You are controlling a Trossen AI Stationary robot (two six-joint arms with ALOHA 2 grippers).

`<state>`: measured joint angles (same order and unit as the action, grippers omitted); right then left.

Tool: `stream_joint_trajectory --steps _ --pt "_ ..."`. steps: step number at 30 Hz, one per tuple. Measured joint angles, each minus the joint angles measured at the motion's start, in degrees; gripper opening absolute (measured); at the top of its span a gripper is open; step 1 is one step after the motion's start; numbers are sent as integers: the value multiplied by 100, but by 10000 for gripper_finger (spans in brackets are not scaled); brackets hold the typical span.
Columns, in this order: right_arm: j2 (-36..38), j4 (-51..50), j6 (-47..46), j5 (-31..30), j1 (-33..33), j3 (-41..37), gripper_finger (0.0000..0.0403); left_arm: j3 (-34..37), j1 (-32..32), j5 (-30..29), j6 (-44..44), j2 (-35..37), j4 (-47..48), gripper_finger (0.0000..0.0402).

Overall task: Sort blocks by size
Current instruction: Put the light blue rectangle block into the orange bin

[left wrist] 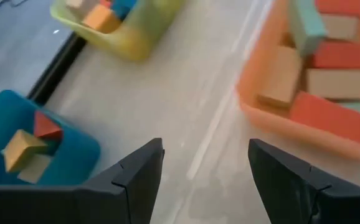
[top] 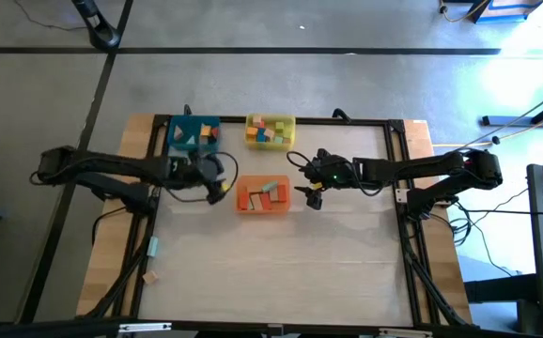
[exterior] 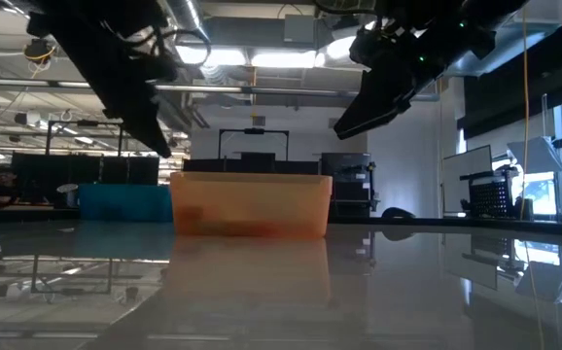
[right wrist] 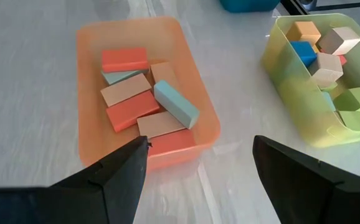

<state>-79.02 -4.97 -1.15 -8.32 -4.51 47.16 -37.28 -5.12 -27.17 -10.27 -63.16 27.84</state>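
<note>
Three trays hold the blocks. The orange tray (top: 262, 197) (right wrist: 144, 93) holds several long red, wood and pale blue blocks (right wrist: 139, 93). The yellow tray (top: 271, 130) (right wrist: 320, 81) holds several small cubes. The blue tray (top: 193, 135) (left wrist: 37, 143) holds a few wedge blocks. My left gripper (top: 217, 188) (left wrist: 205, 168) is open and empty, just left of the orange tray, above the table. My right gripper (top: 312, 195) (right wrist: 198, 168) is open and empty, just right of the orange tray.
A black frame (top: 271, 120) borders the work surface. The blue and yellow trays stand along the far side. Two small blocks lie by the inner edge of the frame at the near left. The rest of the near half of the table (top: 271, 272) is bare.
</note>
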Motion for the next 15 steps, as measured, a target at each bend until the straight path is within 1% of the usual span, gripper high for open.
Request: stream_joint_trajectory --steps 4,7,9,11,13,15 --pt "0 -2 2 0 0 0 289 0 363 -14 -5 -9 -52 223" --pt "0 -14 -3 59 0 0 289 0 450 64 156 -15 -294 223" --pt "0 -111 -5 143 0 4 289 -31 572 617 150 -15 -286 223" --pt "0 -171 -8 144 0 4 289 -96 830 1226 41 -15 -211 223" --pt "0 -203 -37 144 0 4 289 -196 1177 1434 -295 -15 100 223" --pt "0 -247 -40 144 0 4 289 -305 1545 1412 -745 -15 644 224"
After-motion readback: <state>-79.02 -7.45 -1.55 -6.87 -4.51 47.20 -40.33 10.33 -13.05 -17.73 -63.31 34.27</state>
